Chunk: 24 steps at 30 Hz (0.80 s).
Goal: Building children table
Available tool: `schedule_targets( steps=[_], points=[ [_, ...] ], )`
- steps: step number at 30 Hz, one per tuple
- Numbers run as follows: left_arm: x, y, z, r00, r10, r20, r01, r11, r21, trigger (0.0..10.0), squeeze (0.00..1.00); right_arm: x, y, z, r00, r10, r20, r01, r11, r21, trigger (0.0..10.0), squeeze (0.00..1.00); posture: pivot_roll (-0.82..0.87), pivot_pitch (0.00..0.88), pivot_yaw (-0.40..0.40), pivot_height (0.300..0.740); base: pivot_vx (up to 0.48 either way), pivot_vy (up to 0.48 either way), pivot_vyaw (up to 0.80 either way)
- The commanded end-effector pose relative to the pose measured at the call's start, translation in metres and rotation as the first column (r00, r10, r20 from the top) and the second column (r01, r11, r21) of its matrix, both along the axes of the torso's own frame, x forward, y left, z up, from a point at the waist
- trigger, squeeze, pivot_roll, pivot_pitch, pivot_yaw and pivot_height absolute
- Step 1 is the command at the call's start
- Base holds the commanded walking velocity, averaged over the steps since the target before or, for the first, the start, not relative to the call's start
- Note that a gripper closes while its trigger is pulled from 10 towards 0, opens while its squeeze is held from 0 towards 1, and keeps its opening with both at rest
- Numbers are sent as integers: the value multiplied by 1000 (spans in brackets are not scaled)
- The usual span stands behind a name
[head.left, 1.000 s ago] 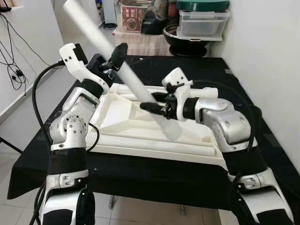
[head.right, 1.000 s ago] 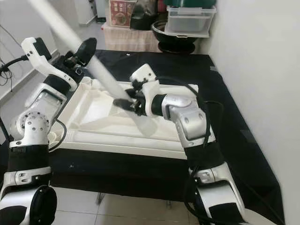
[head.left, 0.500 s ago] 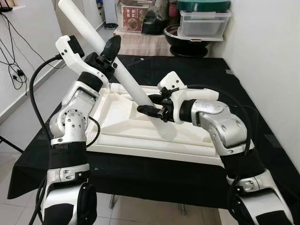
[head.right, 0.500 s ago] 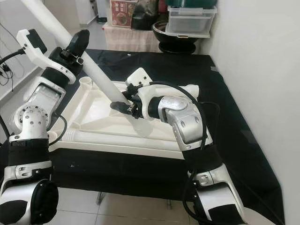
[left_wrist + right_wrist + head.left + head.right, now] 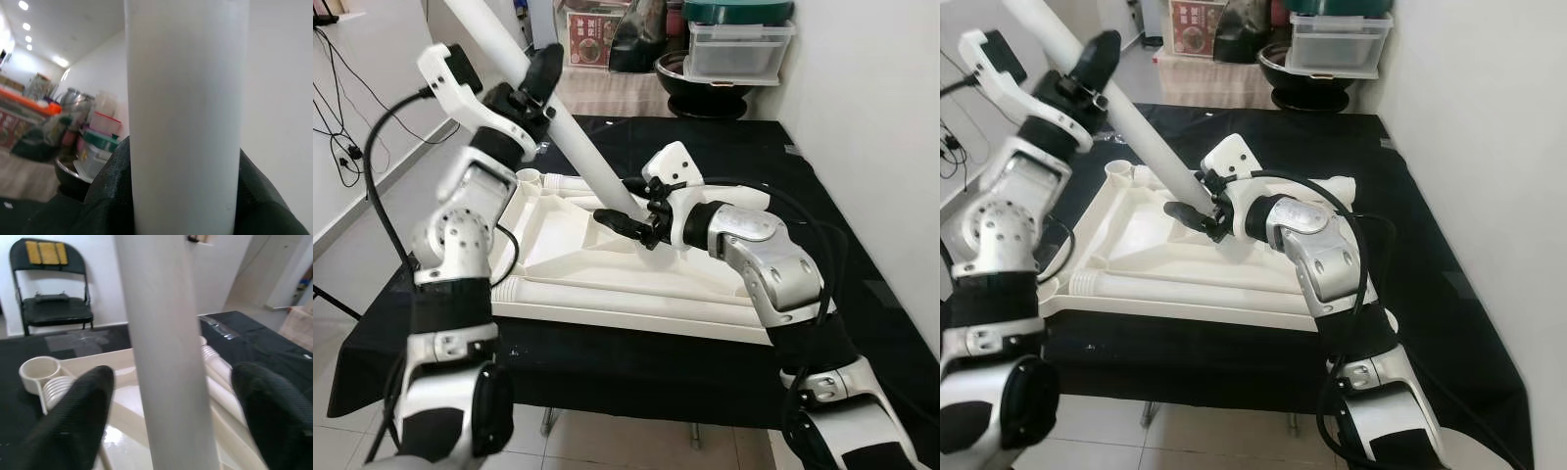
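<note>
A long white table leg (image 5: 578,147) slants steeply from the upper left down to the upturned white tabletop (image 5: 563,264) on the black-covered table. My left gripper (image 5: 536,86) is shut on the leg's upper part, with black fingers (image 5: 110,196) pressing both sides. My right gripper (image 5: 619,203) is open around the leg's lower end; its fingers (image 5: 83,416) stand apart from the tube (image 5: 161,357). The leg's bottom tip shows just below that gripper. Another leg (image 5: 626,294) lies along the tabletop's near edge.
A round threaded socket (image 5: 529,178) sits at the tabletop's far left corner. Behind the table are a black wok (image 5: 705,88) and a plastic box (image 5: 736,47). A white wall runs close on the right. A folding chair (image 5: 51,289) stands beyond the table's left side.
The leg has swung steeper and its lower end has moved back and left over the tabletop. My left gripper rose with it; my right gripper followed the lower end.
</note>
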State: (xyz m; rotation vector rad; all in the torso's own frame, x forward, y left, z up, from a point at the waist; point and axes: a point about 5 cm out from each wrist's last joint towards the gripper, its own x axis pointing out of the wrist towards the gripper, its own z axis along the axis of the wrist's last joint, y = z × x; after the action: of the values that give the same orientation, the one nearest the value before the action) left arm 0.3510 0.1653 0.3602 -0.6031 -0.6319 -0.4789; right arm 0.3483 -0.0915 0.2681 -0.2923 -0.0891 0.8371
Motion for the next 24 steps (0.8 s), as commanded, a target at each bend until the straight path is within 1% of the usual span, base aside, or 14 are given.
schedule_targets(
  steps=[1,5,8,10,11,12,13,16,17,18,19,20,23,24],
  points=[
    [-6,6,17,996,42,77,-43,999,22,0,0,1,-5,-6,1000,-25,-6,25,1000,2,10000,1000,-119,21,-7,740,0,0,0],
    [-12,14,33,986,86,142,-96,993,63,0,0,3,-12,-10,998,-62,-1,62,998,-3,10000,1000,-120,20,-8,740,0,0,0],
    [-27,19,56,938,187,293,-261,936,235,0,0,7,-27,-14,983,-177,52,175,984,39,10000,1000,-116,14,-13,740,0,0,0],
    [-30,20,60,924,203,324,-296,915,273,0,0,8,-31,-14,973,-215,78,211,976,62,10000,1000,-116,14,-13,740,0,0,0],
    [-33,19,62,906,220,361,-344,880,328,0,0,9,-36,-14,959,-264,106,255,962,93,10000,459,-114,13,-15,740,0,0,0],
    [-36,18,63,886,235,400,-398,828,395,0,0,11,-42,-15,927,-348,136,335,936,109,10000,0,-114,12,-14,740,0,0,0],
    [-36,18,63,886,235,400,-398,828,395,0,0,11,-42,-15,927,-348,136,335,936,109,10000,0,-114,12,-14,740,0,0,0],
    [-39,16,54,836,279,471,-527,644,554,0,0,12,-51,-29,915,-404,-11,396,891,221,10000,0,-113,10,-11,740,0,0,0],
    [-38,16,51,828,289,481,-548,603,580,0,0,11,-52,-31,916,-399,-54,398,879,262,10000,0,-111,13,-11,740,0,0,0],
    [-37,16,46,826,309,472,-557,575,599,7529,0,9,-54,-34,915,-395,-83,401,864,304,10000,0,-107,15,-9,740,0,0,0],
    [-37,16,46,826,309,472,-557,575,599,7529,0,9,-54,-34,915,-395,-83,401,864,304,10000,0,-107,15,-9,740,0,0,0],
    [-35,16,39,830,324,455,-556,550,623,10000,0,7,-56,-38,911,-395,-117,410,849,334,10000,0,-107,16,-8,740,0,0,0],
    [-34,15,30,837,336,431,-547,523,654,10000,0,4,-57,-44,905,-402,-138,424,840,339,10000,0,-108,20,-4,740,0,0,0],
    [-31,15,14,849,361,385,-525,498,690,10000,0,0,-56,-52,901,-406,-153,434,829,352,10000,0,-105,26,-1,740,0,0,0]
  ],
)
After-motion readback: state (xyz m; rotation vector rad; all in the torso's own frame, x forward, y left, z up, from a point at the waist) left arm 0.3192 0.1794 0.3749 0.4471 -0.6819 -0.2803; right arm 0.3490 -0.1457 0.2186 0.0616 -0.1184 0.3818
